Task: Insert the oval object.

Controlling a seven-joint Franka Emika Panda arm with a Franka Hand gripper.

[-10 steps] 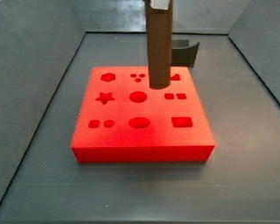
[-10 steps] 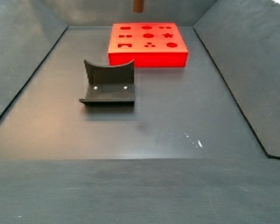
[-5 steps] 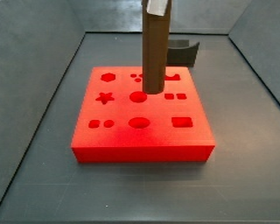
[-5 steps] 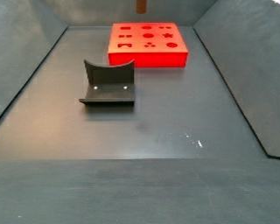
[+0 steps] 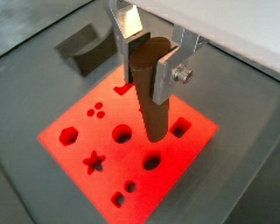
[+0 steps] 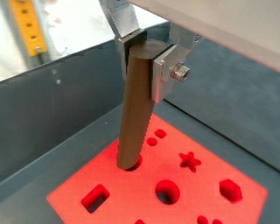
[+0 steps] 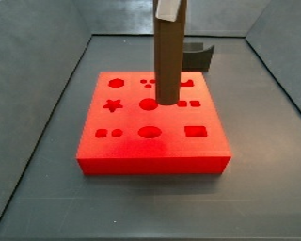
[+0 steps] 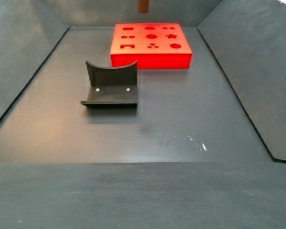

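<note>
My gripper (image 5: 150, 66) is shut on the top of the oval object (image 5: 150, 105), a long dark-brown rod that hangs upright. Both wrist views show it clamped between the silver fingers (image 6: 166, 74). The rod (image 7: 166, 61) stands over the middle of the red block (image 7: 128, 141), which has several shaped holes. The rod's lower end (image 6: 129, 163) hangs above the block's top face. In a side view only the rod's lower end shows at the upper edge.
The dark grey fixture (image 8: 110, 85) stands on the floor in front of the red block (image 8: 152, 45); it shows behind the block in a side view (image 7: 198, 55). Grey walls enclose the dark floor (image 8: 146, 152).
The rod has shifted slightly sideways. Nothing else has moved.
</note>
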